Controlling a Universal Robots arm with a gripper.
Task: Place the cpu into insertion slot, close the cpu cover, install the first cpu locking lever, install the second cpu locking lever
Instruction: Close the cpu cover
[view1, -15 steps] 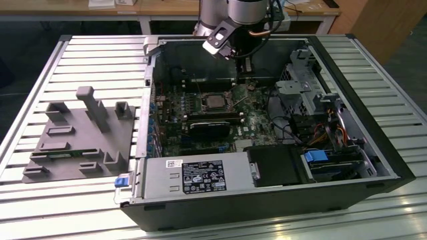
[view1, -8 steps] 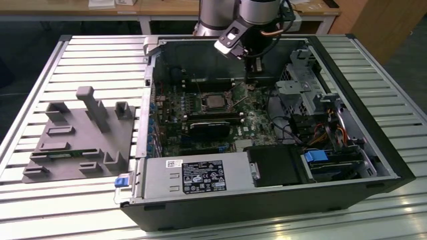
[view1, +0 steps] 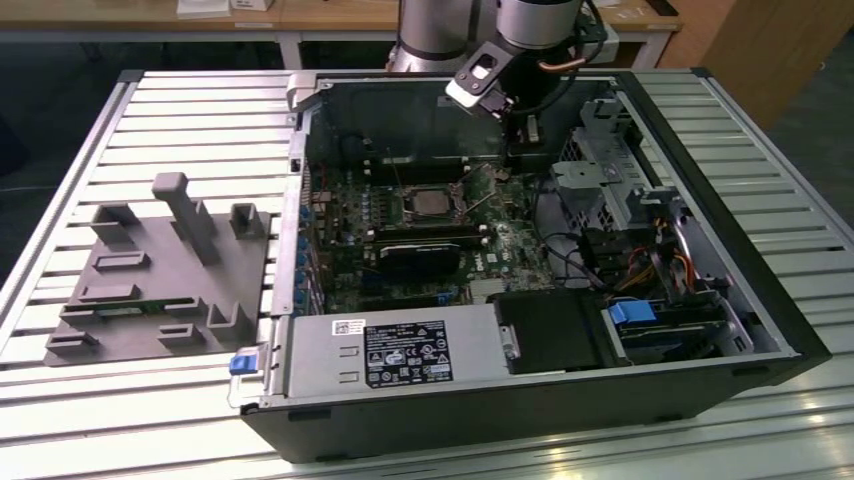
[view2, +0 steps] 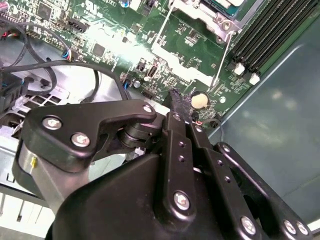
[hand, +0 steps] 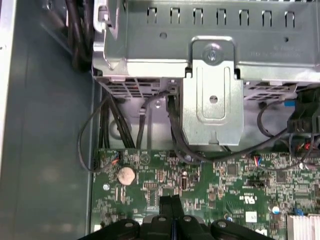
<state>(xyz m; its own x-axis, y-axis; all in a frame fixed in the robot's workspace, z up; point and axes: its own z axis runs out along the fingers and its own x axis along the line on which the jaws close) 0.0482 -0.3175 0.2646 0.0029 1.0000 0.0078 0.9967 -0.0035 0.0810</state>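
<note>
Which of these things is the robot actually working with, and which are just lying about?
Job in hand:
- the pincer, shut
- the cpu, sitting in the insertion slot
- a wire locking lever

Just lying about:
- grey fixture on the table
- power supply
- drive cage
- coin battery

A wooden desk (view1: 334, 15) stands behind the slatted table (view1: 134, 420) (silvery).
</note>
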